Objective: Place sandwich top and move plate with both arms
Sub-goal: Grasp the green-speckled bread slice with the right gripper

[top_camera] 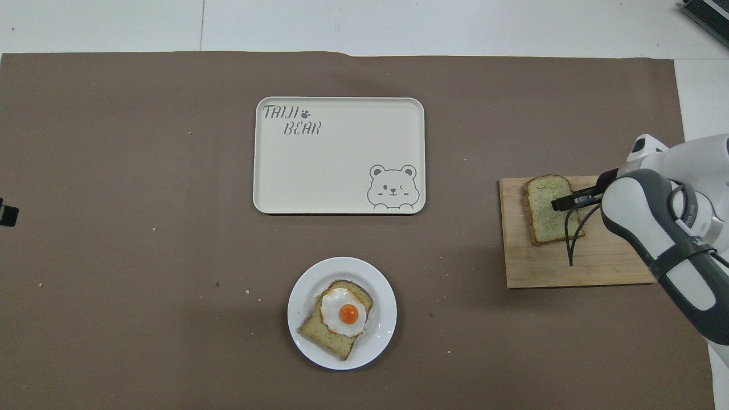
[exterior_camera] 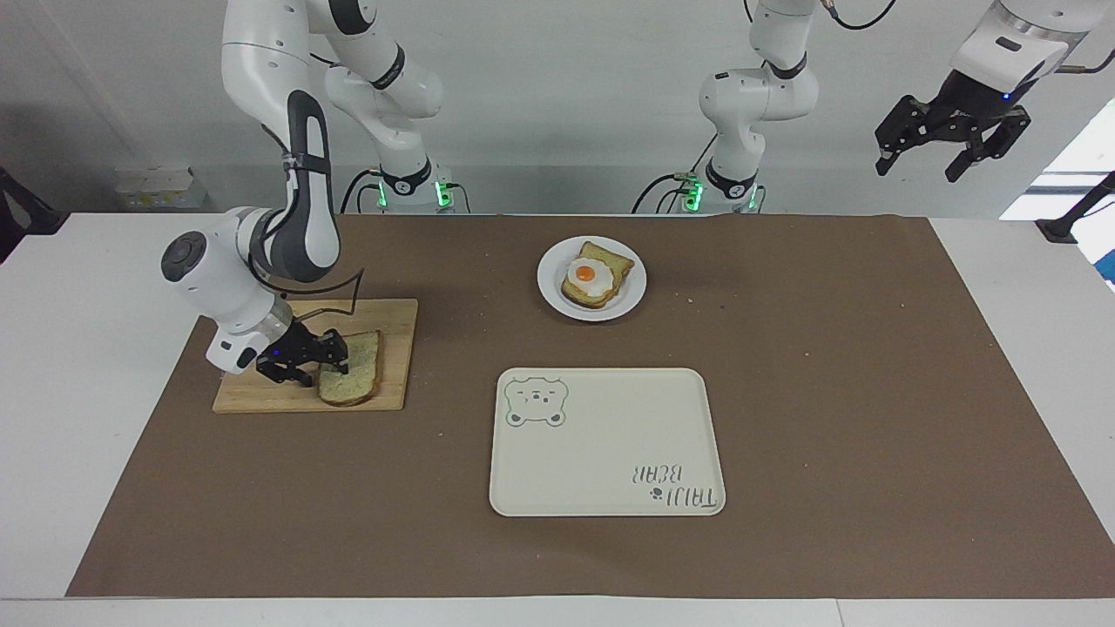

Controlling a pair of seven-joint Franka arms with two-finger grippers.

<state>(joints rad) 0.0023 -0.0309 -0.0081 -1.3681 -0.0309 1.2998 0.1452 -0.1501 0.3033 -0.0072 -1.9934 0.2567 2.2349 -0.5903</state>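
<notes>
The sandwich top [exterior_camera: 359, 370], a pale bread slice, lies on a wooden cutting board [exterior_camera: 261, 396] at the right arm's end of the table. It also shows in the overhead view [top_camera: 545, 219]. My right gripper [exterior_camera: 315, 361] is low at the slice's edge that is toward the table's end, touching or nearly touching it; the overhead view shows the gripper [top_camera: 561, 202] over that edge. The white plate [exterior_camera: 549, 292] holds a browner slice with a fried egg [exterior_camera: 585, 273]. My left gripper [exterior_camera: 925, 165] waits open and empty, high above the left arm's end of the table.
A cream tray with a bear drawing [exterior_camera: 610, 435] lies farther from the robots than the plate [top_camera: 299, 336], and also shows in the overhead view [top_camera: 342, 159]. Brown paper covers the table. Crumbs are scattered on it.
</notes>
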